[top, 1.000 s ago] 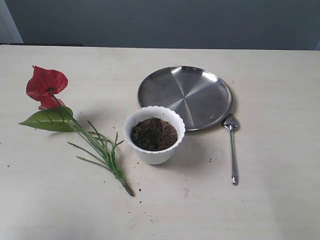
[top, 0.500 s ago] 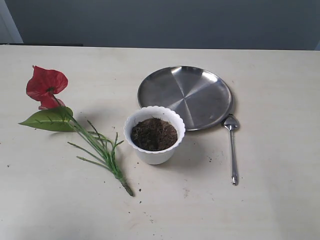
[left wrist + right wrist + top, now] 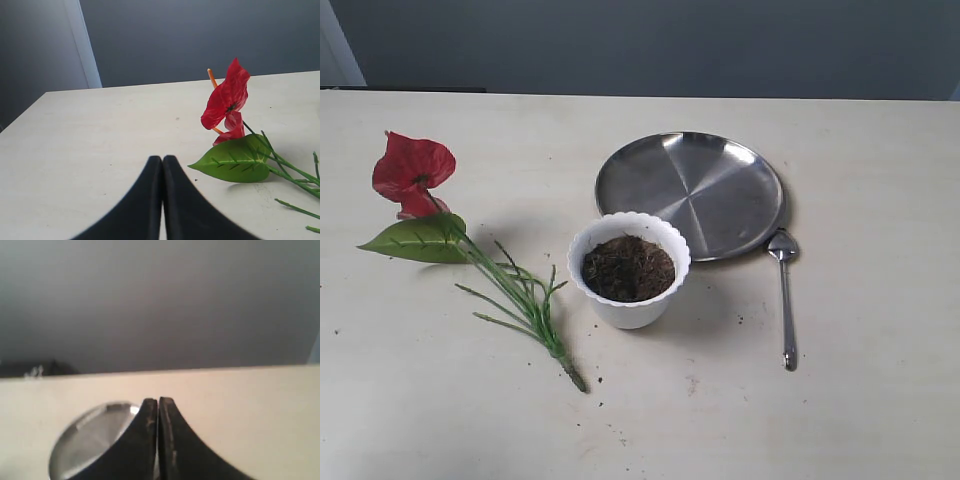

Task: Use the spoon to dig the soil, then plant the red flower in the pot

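The white scalloped pot (image 3: 629,272) stands mid-table, filled with dark brown soil (image 3: 628,267). A slim silver spoon (image 3: 785,295) lies flat to its right, bowl toward the steel plate. On the left lies the red flower (image 3: 412,172) with its green leaf (image 3: 417,239) and stems (image 3: 520,300). Neither arm shows in the exterior view. In the left wrist view the left gripper (image 3: 162,159) is shut and empty, with the red flower (image 3: 227,97) and the leaf (image 3: 234,161) just beyond it. The right gripper (image 3: 158,401) is shut too, holding nothing.
A round steel plate (image 3: 690,190) lies behind the pot, its rim close to the spoon's bowl; in the right wrist view the plate (image 3: 90,437) sits beside the fingers. Soil crumbs (image 3: 692,380) dot the cream table (image 3: 880,400) in front of the pot.
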{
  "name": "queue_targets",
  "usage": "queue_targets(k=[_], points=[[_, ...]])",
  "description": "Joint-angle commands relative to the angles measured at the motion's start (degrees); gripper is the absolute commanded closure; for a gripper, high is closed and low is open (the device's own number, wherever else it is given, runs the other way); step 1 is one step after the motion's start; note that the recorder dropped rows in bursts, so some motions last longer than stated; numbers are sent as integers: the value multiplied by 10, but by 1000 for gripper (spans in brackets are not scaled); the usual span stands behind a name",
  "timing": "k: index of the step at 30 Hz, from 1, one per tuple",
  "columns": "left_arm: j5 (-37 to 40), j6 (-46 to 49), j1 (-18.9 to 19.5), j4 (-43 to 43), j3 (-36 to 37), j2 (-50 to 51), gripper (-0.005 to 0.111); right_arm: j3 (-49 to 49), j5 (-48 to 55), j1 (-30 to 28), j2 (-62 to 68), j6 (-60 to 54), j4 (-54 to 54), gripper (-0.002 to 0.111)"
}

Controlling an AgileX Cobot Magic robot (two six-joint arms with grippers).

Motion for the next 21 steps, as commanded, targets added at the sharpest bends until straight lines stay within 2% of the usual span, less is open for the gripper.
queue_targets(k=[1, 6, 8, 19, 21], points=[[-2, -1, -4, -4, -2, -3, 106, -105, 190, 46, 157, -50, -7, 106], [-2, -1, -4, -4, -2, -3, 106, -119, 295, 77, 308, -50, 1, 106], [-2, -1, -4, -4, -2, -3, 106, -106, 302, 78, 350, -54, 17, 106], [-2, -1, -4, -4, -2, -3, 106, 23, 105, 78, 452, -60, 90, 106], [-2, -1, -4, -4, -2, -3, 106, 39, 74, 78, 462, -59, 90, 103]])
